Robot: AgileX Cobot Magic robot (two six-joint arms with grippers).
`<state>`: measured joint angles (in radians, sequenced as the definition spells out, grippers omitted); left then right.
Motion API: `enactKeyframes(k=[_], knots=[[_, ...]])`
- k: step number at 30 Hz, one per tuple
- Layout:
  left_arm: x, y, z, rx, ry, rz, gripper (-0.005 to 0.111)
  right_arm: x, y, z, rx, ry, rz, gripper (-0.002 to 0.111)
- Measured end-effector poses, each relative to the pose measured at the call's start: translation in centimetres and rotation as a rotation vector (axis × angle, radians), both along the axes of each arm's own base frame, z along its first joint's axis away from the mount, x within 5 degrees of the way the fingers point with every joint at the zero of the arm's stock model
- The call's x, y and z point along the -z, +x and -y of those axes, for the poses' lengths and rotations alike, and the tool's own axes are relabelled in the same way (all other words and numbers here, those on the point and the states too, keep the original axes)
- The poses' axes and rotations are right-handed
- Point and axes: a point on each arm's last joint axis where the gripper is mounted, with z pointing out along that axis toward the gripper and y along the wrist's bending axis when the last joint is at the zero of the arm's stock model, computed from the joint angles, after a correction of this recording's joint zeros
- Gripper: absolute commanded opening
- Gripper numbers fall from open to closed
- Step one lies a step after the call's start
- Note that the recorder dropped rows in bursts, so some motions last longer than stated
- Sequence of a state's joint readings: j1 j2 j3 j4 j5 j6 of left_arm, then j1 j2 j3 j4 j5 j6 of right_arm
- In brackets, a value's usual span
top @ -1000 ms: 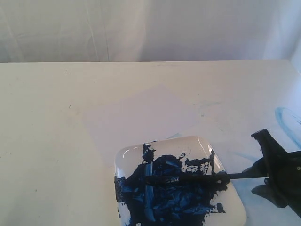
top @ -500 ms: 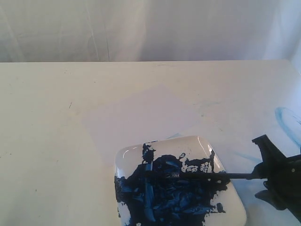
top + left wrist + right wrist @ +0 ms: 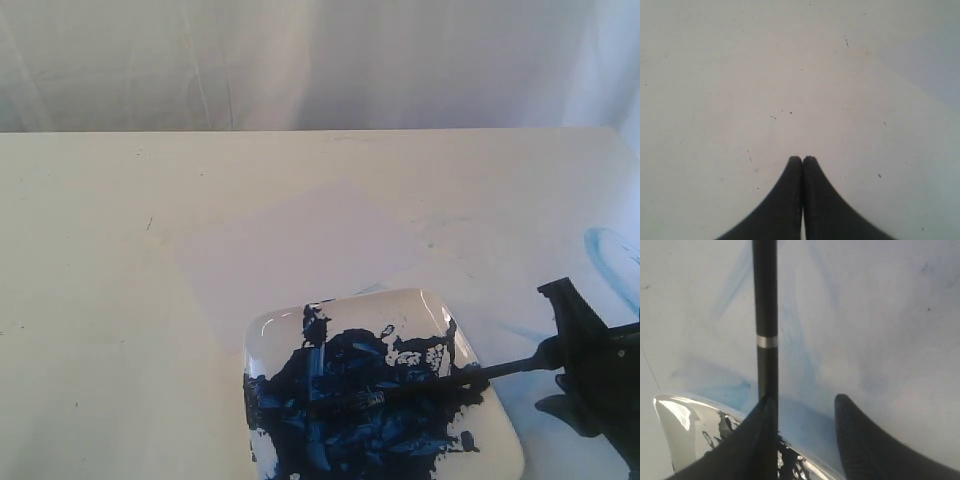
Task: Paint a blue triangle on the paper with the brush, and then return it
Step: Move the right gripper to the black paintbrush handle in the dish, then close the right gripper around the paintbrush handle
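The brush (image 3: 430,383) lies with its bristles in the dark-blue paint on the white plate (image 3: 270,335). Its black handle slants up to the right, into my right gripper (image 3: 556,350). In the right wrist view the brush (image 3: 765,315) rests against one finger of the right gripper (image 3: 804,399), which is open, with a wide gap to the other finger. The paper (image 3: 300,250) lies behind the plate. No blue triangle shows on it. My left gripper (image 3: 802,158) is shut and empty over bare table. It is outside the exterior view.
A large dark-blue paint blob (image 3: 370,420) covers most of the plate. Faint light-blue smears (image 3: 610,255) mark the table at the far right. A white curtain backs the table's far edge. The plate's rim (image 3: 675,415) shows just beside the right fingers.
The brush has tilted: its bristle end swung toward the front of the plate and its handle end rose at my right gripper, which shifted slightly.
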<state>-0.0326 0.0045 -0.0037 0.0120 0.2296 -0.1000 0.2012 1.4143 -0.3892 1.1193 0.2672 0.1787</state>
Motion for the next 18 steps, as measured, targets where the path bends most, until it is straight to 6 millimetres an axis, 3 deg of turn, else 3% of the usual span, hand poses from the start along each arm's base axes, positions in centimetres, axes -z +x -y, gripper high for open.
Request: enactKeyframes(k=[9, 18], knots=[[0.0, 0.0, 0.0, 0.0, 0.0, 0.0, 0.0, -1.3, 1.3, -1.2, -0.03, 0.026, 0.059, 0.036], [0.0, 0.0, 0.0, 0.0, 0.0, 0.0, 0.0, -0.1, 1.2, -2.4, -0.067, -0.007, 0.028, 0.036]])
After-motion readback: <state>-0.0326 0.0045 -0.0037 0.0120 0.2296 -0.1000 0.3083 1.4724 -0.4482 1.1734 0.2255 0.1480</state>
